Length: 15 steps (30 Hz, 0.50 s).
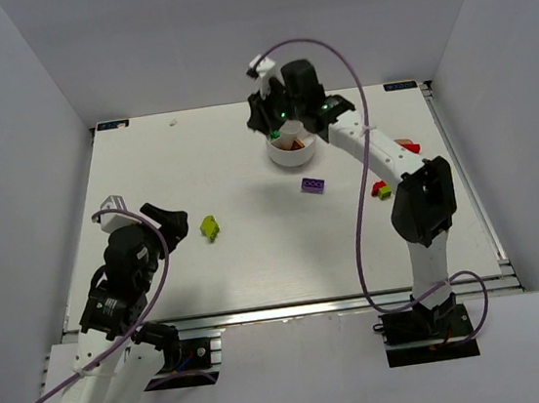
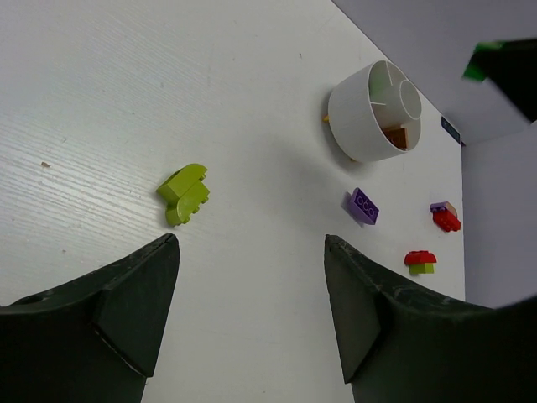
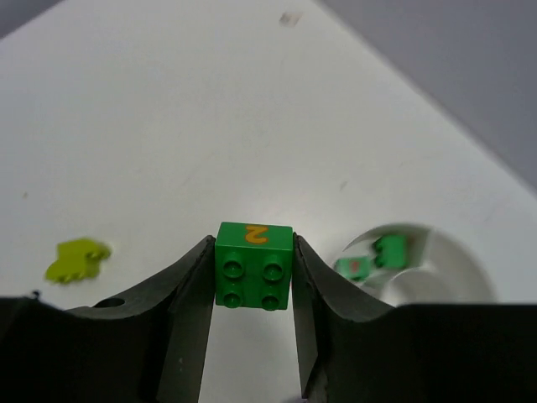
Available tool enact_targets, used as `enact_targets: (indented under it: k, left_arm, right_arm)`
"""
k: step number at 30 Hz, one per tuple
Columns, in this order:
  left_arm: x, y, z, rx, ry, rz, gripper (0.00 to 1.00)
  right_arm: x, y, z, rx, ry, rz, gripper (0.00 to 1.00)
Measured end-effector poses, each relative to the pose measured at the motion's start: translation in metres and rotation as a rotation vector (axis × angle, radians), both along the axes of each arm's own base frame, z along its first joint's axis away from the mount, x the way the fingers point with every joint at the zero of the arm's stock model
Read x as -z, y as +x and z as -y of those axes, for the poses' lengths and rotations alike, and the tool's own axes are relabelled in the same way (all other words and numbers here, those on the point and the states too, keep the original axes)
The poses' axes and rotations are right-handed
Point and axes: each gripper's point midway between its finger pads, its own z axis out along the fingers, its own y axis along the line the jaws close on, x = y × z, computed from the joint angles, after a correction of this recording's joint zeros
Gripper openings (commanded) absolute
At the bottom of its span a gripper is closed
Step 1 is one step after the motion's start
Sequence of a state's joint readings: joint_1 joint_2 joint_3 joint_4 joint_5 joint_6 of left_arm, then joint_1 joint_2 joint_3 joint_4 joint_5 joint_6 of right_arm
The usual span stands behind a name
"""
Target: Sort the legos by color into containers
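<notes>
Right end effector (image 3: 252, 248) clamps green lego (image 3: 254, 267) near white dish (image 3: 460, 254).

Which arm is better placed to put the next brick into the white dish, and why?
Right: the right gripper holds a green brick by the white dish. The left gripper is open, empty, far off.

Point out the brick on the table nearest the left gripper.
The yellow-green brick, alone ahead of the left gripper; the purple brick and red bricks lie far off, near the dish.
</notes>
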State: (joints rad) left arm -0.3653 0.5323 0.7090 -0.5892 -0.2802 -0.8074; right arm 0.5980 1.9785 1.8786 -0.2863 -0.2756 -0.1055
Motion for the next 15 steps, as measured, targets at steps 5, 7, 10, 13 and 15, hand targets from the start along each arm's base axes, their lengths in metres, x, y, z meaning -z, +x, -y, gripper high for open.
enact_targets:
  k: [5,7,10,13,15]
  left_arm:
    - [0.001,0.001,0.001,0.001,-0.004,0.004,0.79]
    - [0.002,0.002,0.001,0.003,-0.004,0.003,0.79]
    - [0.003,0.002,0.002,0.005,-0.006,0.004,0.79]
    - [0.004,0.003,0.003,0.006,-0.008,0.005,0.79]
    - [0.007,0.003,0.003,0.006,-0.006,0.0,0.79]
  right_arm:
    - [-0.043,0.057,0.012,-0.001,0.068,0.168,0.0]
    - [-0.035,0.071,0.01,-0.015,0.061,0.192,0.0]
    - [-0.009,0.091,0.008,-0.025,0.034,0.192,0.0]
    - [0.026,0.102,0.013,-0.028,-0.015,0.159,0.0]
    - [0.042,0.105,0.018,-0.032,-0.045,0.151,0.0]
